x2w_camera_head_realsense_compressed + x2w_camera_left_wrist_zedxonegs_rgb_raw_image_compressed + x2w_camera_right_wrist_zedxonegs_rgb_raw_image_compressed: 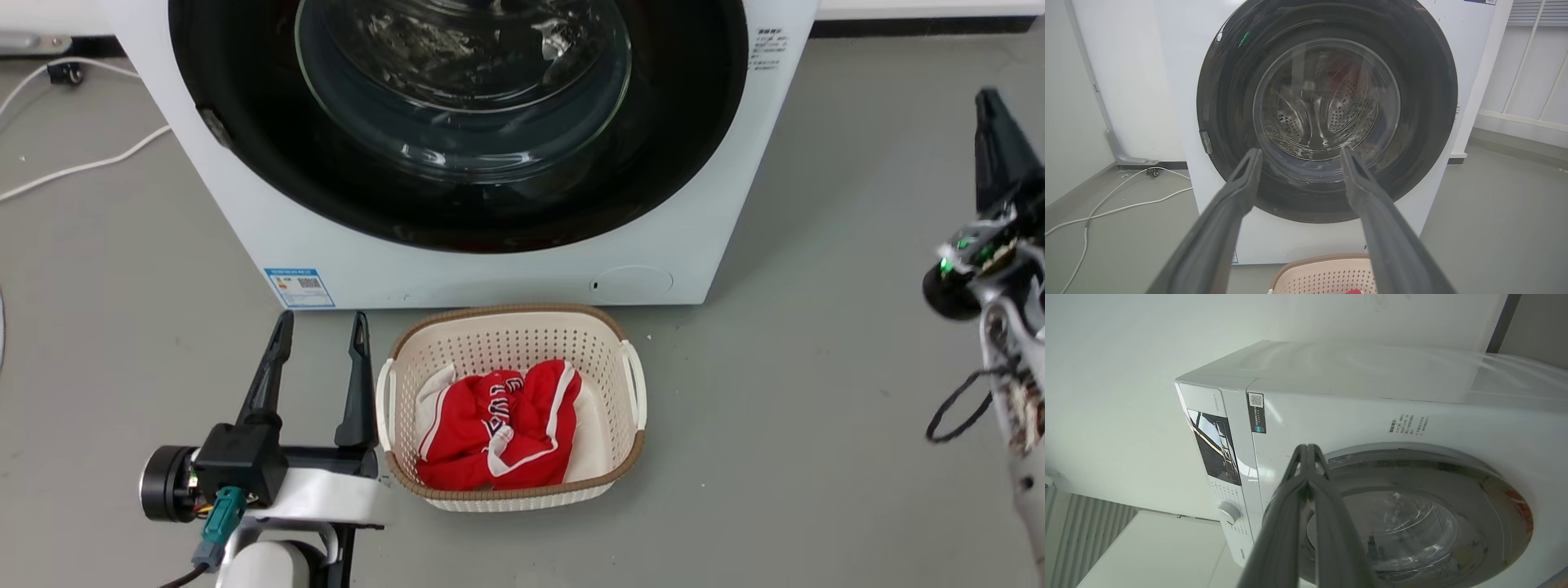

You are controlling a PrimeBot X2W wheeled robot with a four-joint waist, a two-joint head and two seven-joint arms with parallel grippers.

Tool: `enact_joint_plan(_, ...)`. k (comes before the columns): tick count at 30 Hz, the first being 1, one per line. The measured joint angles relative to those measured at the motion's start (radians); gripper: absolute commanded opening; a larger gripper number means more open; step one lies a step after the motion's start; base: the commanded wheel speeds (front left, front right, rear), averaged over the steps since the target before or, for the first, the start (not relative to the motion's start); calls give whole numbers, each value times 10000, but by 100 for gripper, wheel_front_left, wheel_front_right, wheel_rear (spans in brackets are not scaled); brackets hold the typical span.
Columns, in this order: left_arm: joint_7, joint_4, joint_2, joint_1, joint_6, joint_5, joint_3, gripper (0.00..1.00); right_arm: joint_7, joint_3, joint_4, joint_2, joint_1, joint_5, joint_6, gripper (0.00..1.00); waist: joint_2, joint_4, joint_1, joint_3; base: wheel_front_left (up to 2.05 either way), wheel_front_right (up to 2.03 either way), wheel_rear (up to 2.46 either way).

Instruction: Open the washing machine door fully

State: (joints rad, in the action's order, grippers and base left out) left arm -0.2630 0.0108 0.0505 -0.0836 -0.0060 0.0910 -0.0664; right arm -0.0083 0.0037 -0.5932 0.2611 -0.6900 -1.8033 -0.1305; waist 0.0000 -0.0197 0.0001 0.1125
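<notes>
1 washing machine door (461,188) sits shut; 1 basket (506,311) before it; left gripper (322,318) jaws spread, right gripper (989,100) jaws together.

Bright, even light (edges warped)

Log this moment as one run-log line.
washing machine door: shut | left pincer: open, empty, beside laundry basket | right pincer: shut, empty, clear of door

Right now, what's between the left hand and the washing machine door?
Nothing. Left wrist view: left hand faces the washing machine door unobstructed; basket sits below.
</notes>
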Motion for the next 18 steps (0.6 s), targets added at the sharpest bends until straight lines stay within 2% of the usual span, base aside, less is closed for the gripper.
enact_joint_plan(6, 0, -155, 2, -447, -17, -29, -115, 100, 970, 955, -2169, 926, -2329, 405, -2, 0, 0, 212, 0, 594, 0, 0, 0)
enact_joint_plan(13, 0, -447, 0, -884, 67, -29, -242, 100, 2190, 1829, -3574, 1298, -4098, 800, -2, 0, 0, 400, 0, 1223, 0, 0, 0)
enact_joint_plan(18, 0, -734, 4, -1174, 150, 4, -384, 100, 3237, 2435, -4456, 1325, -5252, 1066, -2, 0, 0, 538, 0, 1793, 0, 0, 0)
